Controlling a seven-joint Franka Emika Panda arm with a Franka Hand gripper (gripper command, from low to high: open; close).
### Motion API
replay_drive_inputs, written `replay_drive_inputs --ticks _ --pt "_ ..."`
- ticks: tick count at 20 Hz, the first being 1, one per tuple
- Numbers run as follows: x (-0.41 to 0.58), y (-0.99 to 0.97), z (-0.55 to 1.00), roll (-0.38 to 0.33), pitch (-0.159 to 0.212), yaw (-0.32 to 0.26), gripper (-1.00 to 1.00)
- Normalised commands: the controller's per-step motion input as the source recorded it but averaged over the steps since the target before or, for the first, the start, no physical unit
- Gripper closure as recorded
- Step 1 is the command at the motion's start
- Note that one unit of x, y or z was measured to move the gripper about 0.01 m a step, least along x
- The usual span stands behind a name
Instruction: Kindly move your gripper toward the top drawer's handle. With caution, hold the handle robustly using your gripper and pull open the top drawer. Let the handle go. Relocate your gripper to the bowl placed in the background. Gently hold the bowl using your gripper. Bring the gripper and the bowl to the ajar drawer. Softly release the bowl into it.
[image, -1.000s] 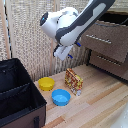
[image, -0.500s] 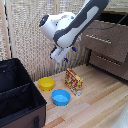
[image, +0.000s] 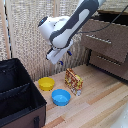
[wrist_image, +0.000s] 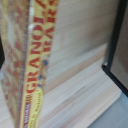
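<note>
Here, in the exterior view, the white arm reaches down from the top and the gripper (image: 64, 54) hangs in the air above the wooden floor (image: 100, 102). Its dark-blue fingers are small and blurry, but they are apart. Nothing seems to be in them.

The yellow bowl (image: 46, 83) sits on the floor below the gripper, a little toward the exterior view's left. The blue bowl (image: 61, 97) is just beside it, nearer the camera. A granola box (image: 74, 81) stands upright just beside both bowls, toward the exterior view's right. There is open air between the gripper and these things.

The black case (image: 17, 95) fills the corner on the exterior view's left, and its edge is near the blue bowl. The dresser is on the exterior view's right. The top drawer (image: 107, 42) looks partly open, and the handle (image: 99, 39) is well apart from the gripper. The floor in front of the dresser is bare wood.

In the wrist view, the granola box (wrist_image: 30, 65) is very close and blurry, and fills one side. Beside it is bare wood floor (wrist_image: 75, 75), then the black edge of the dresser (wrist_image: 116, 45).

Since half a second ago, the gripper has moved a little down and toward the exterior view's left. The bowls and the box have not moved.
</note>
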Motion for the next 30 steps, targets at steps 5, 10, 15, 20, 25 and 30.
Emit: replay_drive_inputs --ticks 5,10,15,20,25,30 --pt "0.348 0.32 -0.05 0.318 0.16 -0.162 -1.0" --pt "0.386 0.3 -0.21 0.217 0.132 -0.187 -1.0" --pt "0.402 0.2 -0.19 0.114 0.029 -0.216 -1.0" --pt "0.362 0.18 -0.13 0.062 -0.003 -0.228 -1.0" --pt "0.346 0.2 -0.27 0.029 -0.029 -0.212 -1.0" --pt "0.394 0.04 -0.46 0.021 -0.03 -0.203 -1.0"
